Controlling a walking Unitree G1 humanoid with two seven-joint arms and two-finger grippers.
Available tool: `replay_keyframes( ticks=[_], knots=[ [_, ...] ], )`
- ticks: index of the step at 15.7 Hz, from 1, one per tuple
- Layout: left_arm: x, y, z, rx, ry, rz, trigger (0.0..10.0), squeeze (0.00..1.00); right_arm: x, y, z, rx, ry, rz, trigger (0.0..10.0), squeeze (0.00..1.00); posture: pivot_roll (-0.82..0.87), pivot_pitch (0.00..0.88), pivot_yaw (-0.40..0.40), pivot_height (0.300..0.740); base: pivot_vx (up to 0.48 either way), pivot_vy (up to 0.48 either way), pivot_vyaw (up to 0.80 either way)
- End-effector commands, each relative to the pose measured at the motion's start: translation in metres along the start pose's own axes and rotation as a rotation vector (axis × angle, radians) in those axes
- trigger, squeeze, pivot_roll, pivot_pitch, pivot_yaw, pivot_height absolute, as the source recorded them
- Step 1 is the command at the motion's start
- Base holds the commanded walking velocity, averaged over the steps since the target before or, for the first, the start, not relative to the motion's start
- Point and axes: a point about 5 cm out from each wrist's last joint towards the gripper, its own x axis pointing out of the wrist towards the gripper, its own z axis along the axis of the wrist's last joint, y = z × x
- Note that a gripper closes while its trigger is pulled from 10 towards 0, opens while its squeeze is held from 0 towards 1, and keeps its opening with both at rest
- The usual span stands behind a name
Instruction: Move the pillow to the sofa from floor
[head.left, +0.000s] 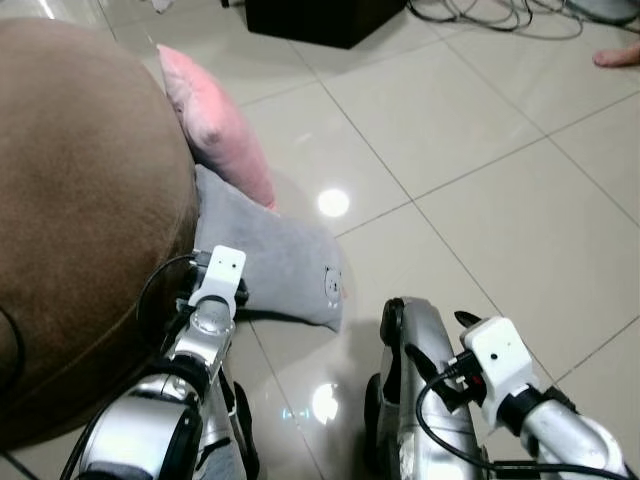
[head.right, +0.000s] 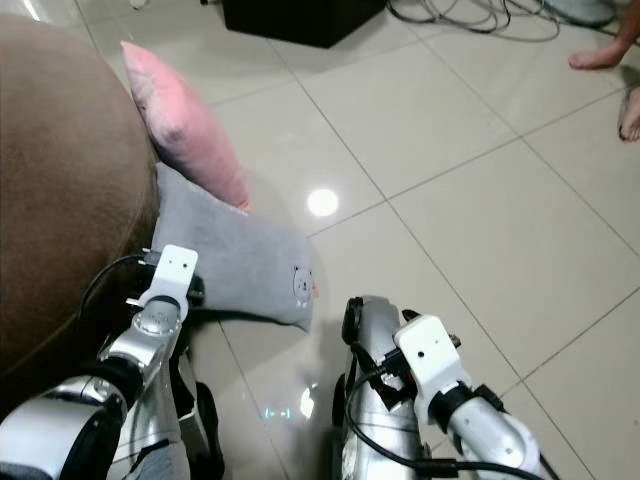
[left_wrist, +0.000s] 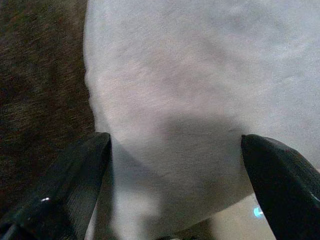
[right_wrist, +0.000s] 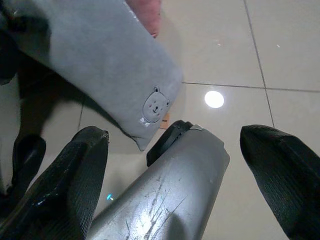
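The soft grey rectangular pillow (head.left: 270, 262) (a small bear face printed near one corner) lies on the glossy beige tiled floor (head.left: 480, 190), against the brown upholstered sofa (head.left: 80, 200). A pink cushion (head.left: 215, 125) leans just behind it. The left gripper (left_wrist: 175, 165), fingers spread, straddles the pillow's edge. The right gripper (right_wrist: 175, 165) hangs spread above the robot's silver leg (right_wrist: 165, 195).

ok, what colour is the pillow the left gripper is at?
Grey pillow, with a small bear print near one corner; clearest in the right wrist view.

Grey bear-marked pillow (head.left: 270, 262) lies on floor against brown sofa (head.left: 80, 200).
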Motion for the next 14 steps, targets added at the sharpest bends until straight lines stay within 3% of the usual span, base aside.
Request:
replay_keyframes(
  ticks=[1, 4, 11, 12, 13, 14],
  knots=[
    [0.000, 0.004, -0.007, 0.018, 0.047, 0.035, 10.0, 0.00, -0.004, -0.001, 0.003, -0.005, 0.002, 0.019, 10.0, 0.00, -0.17, 0.305, -0.060, 0.470, 0.000, 0.000, 0.00],
    [0.003, 0.007, -0.002, -0.121, 0.064, -0.005, 10.0, 0.00, -0.002, -0.001, 0.006, -0.004, -0.009, 0.035, 10.0, 0.00, -0.15, 0.338, -0.041, 0.470, 0.000, 0.000, 0.00],
    [0.009, 0.027, 0.008, -0.118, 0.043, -0.013, 10.0, 0.00, 0.005, 0.009, 0.007, 0.036, -0.041, 0.029, 10.0, 0.00, -0.07, 0.375, 0.014, 0.470, 0.000, 0.000, 0.00],
    [0.010, 0.028, 0.010, -0.108, 0.041, -0.011, 7.9, 0.00, 0.005, 0.008, 0.008, 0.035, -0.043, 0.030, 10.0, 0.00, -0.07, 0.378, 0.017, 0.470, 0.000, 0.000, 0.00],
    [0.010, 0.029, 0.011, -0.100, 0.036, -0.013, 2.9, 0.00, 0.004, 0.008, 0.009, 0.032, -0.047, 0.032, 10.0, 0.00, -0.07, 0.380, 0.018, 0.470, 0.000, 0.000, 0.00],
    [0.010, 0.029, 0.012, -0.104, 0.034, -0.019, 0.0, 0.00, 0.004, 0.007, 0.010, 0.027, -0.049, 0.035, 10.0, 0.00, -0.07, 0.384, 0.020, 0.470, 0.000, 0.000, 0.00]
  ],
)
